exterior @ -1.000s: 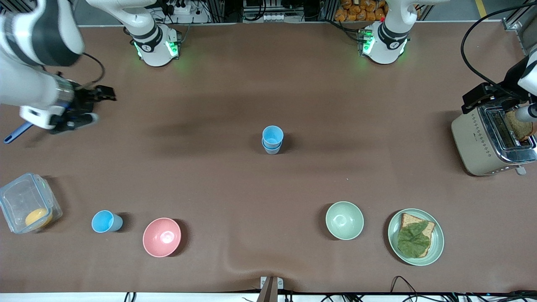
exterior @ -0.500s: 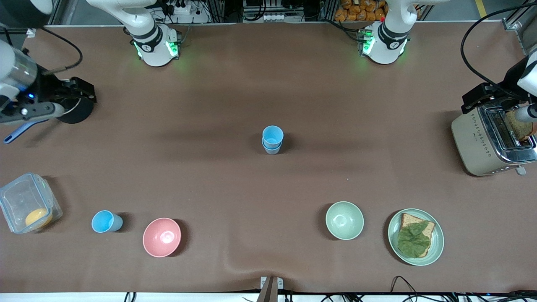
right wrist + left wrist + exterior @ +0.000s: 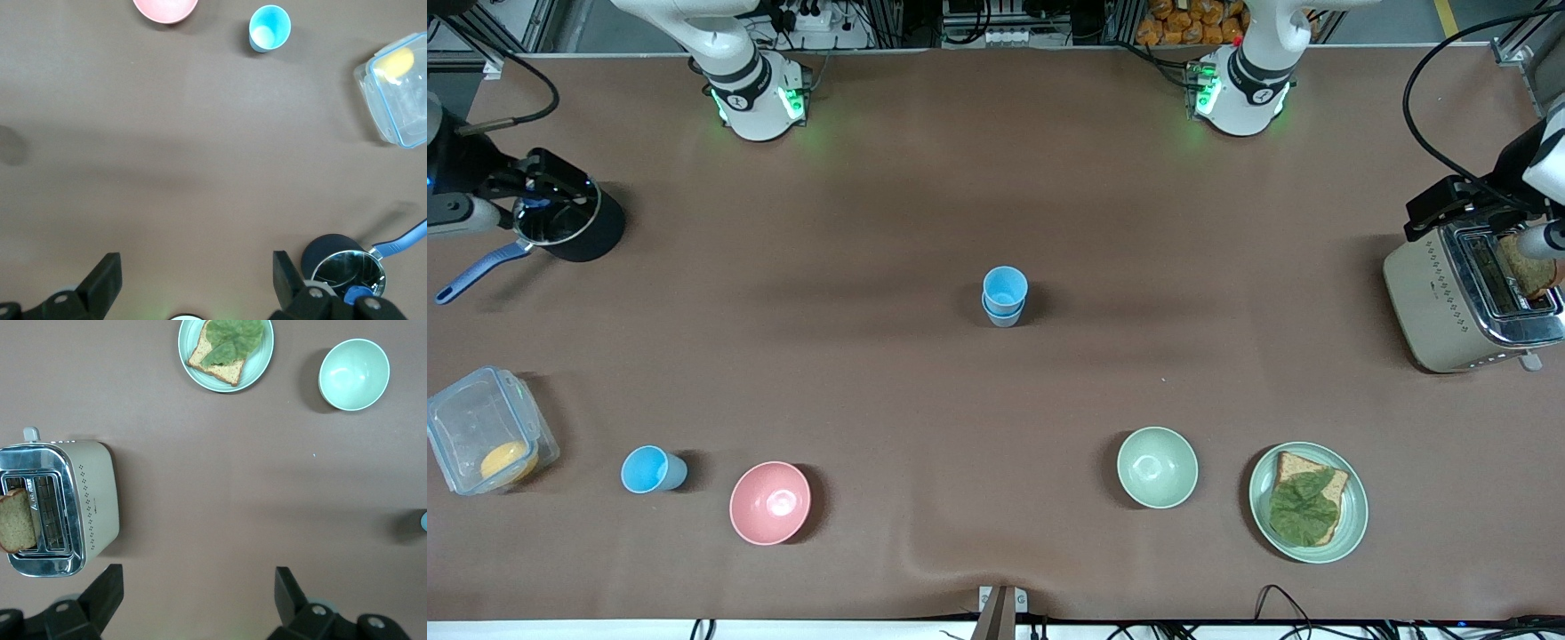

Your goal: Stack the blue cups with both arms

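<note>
Two blue cups sit nested as one stack [image 3: 1004,296] at the center of the frame on the brown counter [image 3: 996,400], the brighter cup resting inside a duller grey-blue one. A third blue cup [image 3: 651,469] stands alone in the lower left of the frame, between a clear lidded container [image 3: 482,428] holding something yellow and a pink bowl [image 3: 770,502], just beside the bowl. In the right wrist view that lone cup [image 3: 269,28] appears upright and empty.

The right end effector [image 3: 538,185] hangs at the far left edge of the frame over a black pot [image 3: 574,227] with a blue handle; its fingers [image 3: 103,280] are spread wide with nothing between them. The left end effector [image 3: 1449,209] sits at the far right edge of the frame over the edge of a cream toaster [image 3: 1463,298] that holds a slice of bread; its fingers [image 3: 107,590] are likewise spread apart and empty.

In the lower right of the frame, a pale green bowl [image 3: 1157,467] stands beside a green plate [image 3: 1352,524] carrying bread topped with a leaf.
</note>
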Robot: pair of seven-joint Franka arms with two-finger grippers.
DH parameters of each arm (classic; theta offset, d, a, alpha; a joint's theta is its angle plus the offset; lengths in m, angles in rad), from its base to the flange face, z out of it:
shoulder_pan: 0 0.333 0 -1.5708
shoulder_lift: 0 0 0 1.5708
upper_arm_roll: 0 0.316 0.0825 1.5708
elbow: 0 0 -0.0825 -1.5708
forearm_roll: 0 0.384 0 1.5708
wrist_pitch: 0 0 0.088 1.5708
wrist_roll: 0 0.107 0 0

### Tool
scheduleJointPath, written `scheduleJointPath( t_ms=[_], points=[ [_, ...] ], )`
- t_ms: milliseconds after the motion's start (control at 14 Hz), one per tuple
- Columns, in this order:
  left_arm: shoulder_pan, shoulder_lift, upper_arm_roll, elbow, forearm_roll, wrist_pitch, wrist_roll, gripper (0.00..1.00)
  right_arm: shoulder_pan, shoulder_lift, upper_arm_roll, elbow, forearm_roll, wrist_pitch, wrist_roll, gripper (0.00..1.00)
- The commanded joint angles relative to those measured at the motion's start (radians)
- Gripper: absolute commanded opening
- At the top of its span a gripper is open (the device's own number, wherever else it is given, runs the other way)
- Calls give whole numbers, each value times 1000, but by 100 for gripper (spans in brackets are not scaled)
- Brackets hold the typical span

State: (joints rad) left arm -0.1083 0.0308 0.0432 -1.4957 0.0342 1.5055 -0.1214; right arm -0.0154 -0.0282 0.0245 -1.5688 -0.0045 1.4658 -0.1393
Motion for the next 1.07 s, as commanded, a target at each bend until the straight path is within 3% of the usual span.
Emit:
scheduleJointPath(
  t_ms=[0, 1000],
  points=[
    [-4, -6, 6, -3, -30, -13, 22, 100, -24, 17, 17, 55, -2, -50, 36, 100],
    [-16, 3, 6, 12, -25, -13, 42, 100, -23, 16, 17, 55, 1, -50, 75, 100]
  ],
)
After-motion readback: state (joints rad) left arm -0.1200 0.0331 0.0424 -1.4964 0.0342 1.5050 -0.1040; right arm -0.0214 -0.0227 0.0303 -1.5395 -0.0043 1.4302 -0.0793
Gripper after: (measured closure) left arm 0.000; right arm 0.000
